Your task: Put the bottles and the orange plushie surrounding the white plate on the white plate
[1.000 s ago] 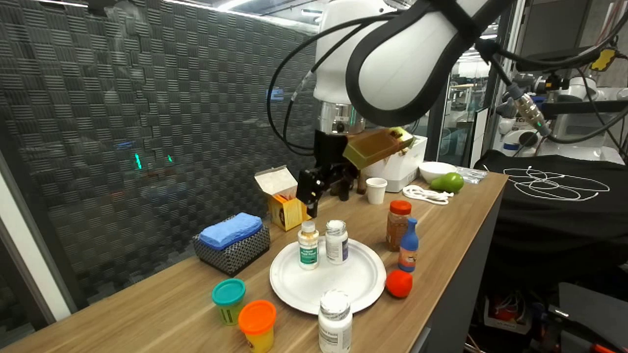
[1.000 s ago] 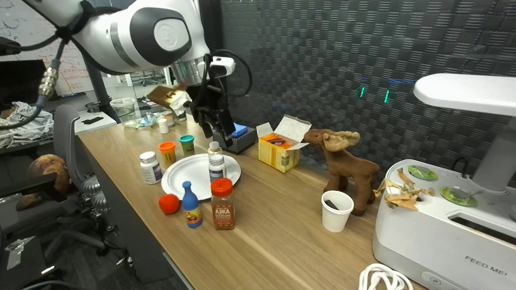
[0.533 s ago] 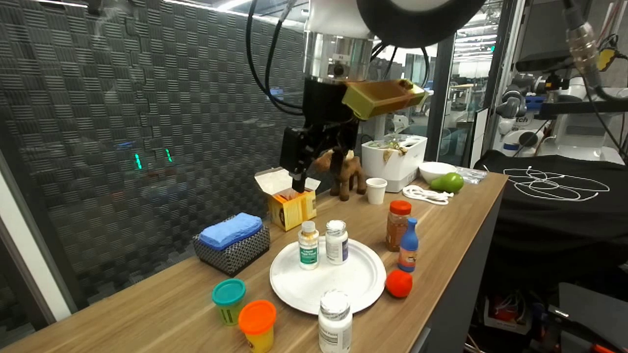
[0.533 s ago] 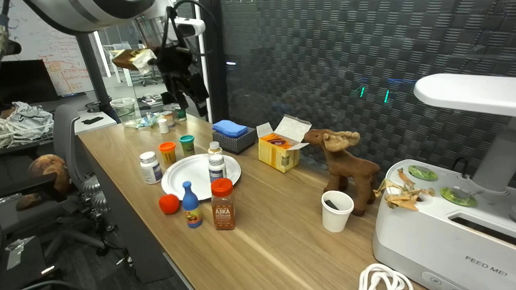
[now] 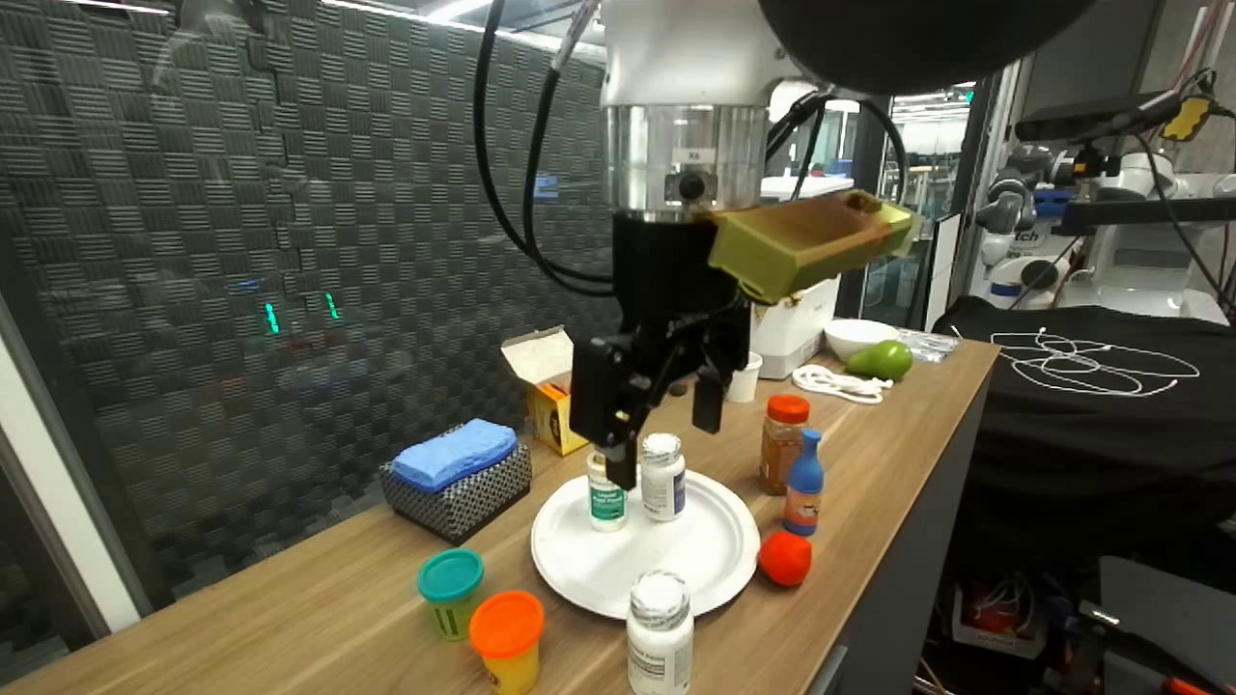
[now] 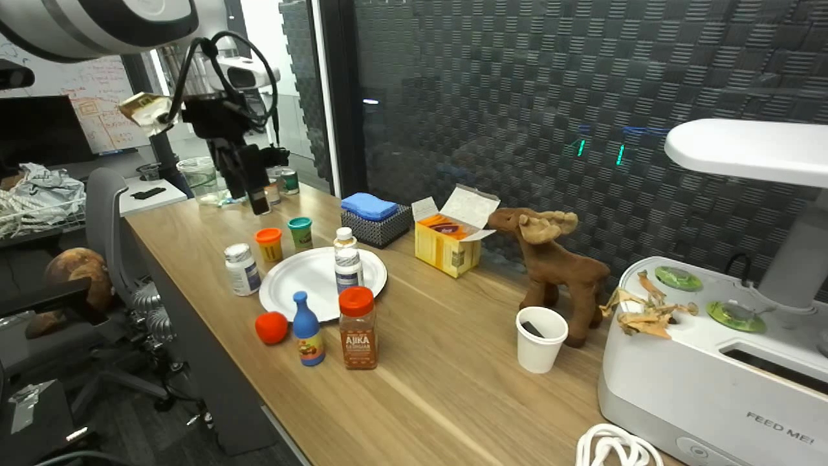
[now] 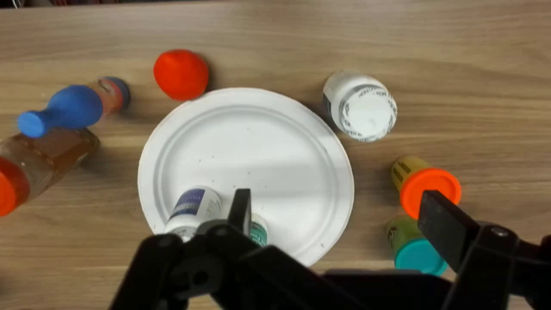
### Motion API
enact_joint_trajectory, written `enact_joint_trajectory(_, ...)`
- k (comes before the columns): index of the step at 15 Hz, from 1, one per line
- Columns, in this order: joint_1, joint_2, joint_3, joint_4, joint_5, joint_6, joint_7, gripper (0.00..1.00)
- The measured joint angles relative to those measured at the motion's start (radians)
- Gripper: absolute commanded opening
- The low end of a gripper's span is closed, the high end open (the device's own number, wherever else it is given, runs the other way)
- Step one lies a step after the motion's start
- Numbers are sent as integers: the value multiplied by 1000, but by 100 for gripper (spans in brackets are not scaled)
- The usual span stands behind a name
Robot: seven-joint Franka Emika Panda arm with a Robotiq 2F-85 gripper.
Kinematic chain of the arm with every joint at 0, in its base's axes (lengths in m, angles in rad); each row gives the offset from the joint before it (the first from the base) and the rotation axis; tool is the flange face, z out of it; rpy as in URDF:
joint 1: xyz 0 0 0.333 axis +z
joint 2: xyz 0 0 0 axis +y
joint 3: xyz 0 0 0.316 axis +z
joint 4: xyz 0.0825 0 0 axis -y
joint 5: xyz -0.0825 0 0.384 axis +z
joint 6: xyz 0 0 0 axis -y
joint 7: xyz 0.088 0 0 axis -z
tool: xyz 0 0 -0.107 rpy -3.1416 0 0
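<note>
The task is judged to be partly complete: the green-labelled bottle (image 5: 607, 507) and the purple-labelled bottle (image 5: 661, 490) are borne upright on the white plate (image 5: 594, 571), while the orange plushie (image 7: 181, 74), just beside its rim, and the blue bottle (image 6: 307, 329), the red-capped jar (image 6: 358, 329) and a third white bottle (image 5: 660, 637), stood about it on the wooden table (image 6: 446, 369), are yet to be transferred. The orange-lidded tub (image 6: 268, 244) and the teal-lidded tub (image 6: 300, 233), if counted among the bottles, are likewise left outside. The gripper (image 7: 337, 204) is suspended above the table, its fingers spread wide and nothing grasped.
</note>
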State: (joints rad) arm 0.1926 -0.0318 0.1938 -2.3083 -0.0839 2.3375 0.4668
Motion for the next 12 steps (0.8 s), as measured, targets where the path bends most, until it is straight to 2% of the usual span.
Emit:
enact_joint_trajectory(6, 11, 45, 17, -67, 11, 37, 2, 100)
enact_joint_trajectory(12, 27, 105, 23, -78, 77, 132, -94, 100)
